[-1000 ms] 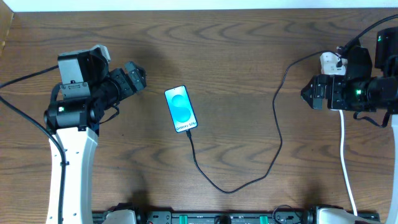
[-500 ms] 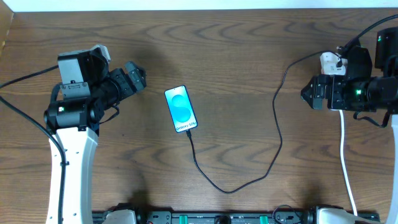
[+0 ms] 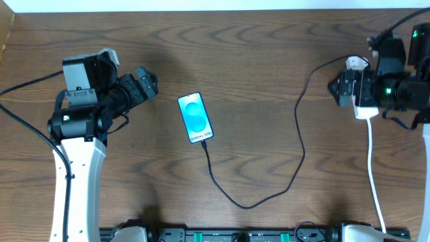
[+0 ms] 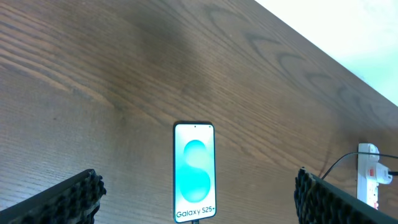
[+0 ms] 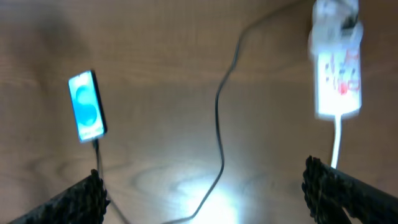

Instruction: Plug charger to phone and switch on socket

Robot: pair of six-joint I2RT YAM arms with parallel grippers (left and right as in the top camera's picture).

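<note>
Phone wired up, socket switch seemingly next.
The phone [image 3: 195, 118] lay face up left of centre, and the charger [image 3: 299, 144] looped from its near end rightward to the socket [image 5: 337, 81] at the far right (tip seating too small to judge). The right gripper [image 3: 338, 87] hung over the socket and the left gripper [image 3: 144, 82] sat left of the phone, both spread wide and empty. A skewed press could shove the loose socket and tug the charger out.

Even light, right wrist blurry, maybe glare
</note>
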